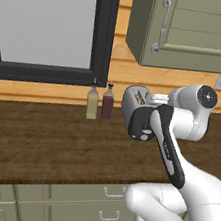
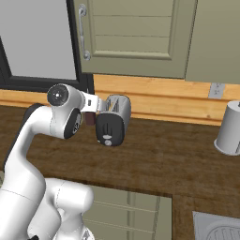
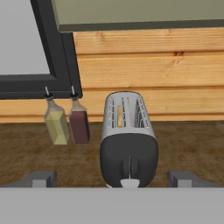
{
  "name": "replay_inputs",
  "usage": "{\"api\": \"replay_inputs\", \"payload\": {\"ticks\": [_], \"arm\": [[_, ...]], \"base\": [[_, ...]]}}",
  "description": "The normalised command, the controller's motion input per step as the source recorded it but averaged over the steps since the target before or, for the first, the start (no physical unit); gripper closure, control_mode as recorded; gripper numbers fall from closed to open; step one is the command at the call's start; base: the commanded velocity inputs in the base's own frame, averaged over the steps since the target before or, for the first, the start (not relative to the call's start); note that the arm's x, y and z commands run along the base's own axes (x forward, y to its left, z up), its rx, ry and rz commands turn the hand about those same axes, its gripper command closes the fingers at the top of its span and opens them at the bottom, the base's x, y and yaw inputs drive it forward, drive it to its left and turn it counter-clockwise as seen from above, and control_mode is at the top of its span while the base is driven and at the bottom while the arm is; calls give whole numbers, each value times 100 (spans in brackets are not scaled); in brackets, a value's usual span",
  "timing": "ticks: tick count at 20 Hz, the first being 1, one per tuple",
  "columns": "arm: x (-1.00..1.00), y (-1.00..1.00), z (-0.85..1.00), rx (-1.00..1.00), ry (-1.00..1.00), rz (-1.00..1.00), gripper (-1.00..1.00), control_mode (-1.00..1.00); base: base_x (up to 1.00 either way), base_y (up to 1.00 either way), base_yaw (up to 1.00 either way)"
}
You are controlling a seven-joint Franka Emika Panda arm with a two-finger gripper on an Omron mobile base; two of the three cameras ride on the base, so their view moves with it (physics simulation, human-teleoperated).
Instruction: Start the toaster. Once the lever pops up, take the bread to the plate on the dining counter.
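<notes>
- Squarely in the centre of the hand view stands the toaster [image 3: 128,144], its dark end panel facing the camera, with a pale knob at the panel's bottom edge.
- In the left slot on top, a tan-orange strip shows: the bread [image 3: 120,116], sunk well down inside.
- In the left base view the toaster [image 1: 135,109] sits right of centre on the dark wood-grain worktop [image 1: 36,141], close to the wooden wall; in the right base view it [image 2: 114,119] lies left of centre.
- The gripper [image 3: 116,179] is spread wide, one dark fingertip at the lower left of the hand view and the other at the lower right, the toaster's end panel between them; neither tip is touching it.
- The white arm [image 1: 176,158] reaches up from the lower right of the left base view, its wrist just beside the toaster.
- Left of the toaster stand two small bottles near each other, a yellowish bottle [image 3: 56,124] and a dark red bottle [image 3: 79,124], under a black-framed window [image 1: 45,21].
- A grey-green cabinet [image 2: 136,33] hangs above.
- A pale grey canister [image 2: 229,129] stands at the right edge of the right base view.
</notes>
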Motion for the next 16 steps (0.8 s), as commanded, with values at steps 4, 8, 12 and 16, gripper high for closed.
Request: {"api": "replay_inputs", "payload": {"ticks": [4, 8, 12, 16], "arm": [[0, 0, 0, 0, 0, 0, -100, -100], [0, 0, 0, 0, 0, 0, -100, -100], [0, 0, 0, 0, 0, 0, -100, -100], [0, 0, 0, 0, 0, 0, -100, -100]], "base": [[0, 0, 0], [0, 0, 0], [0, 0, 0], [0, 0, 0]]}}
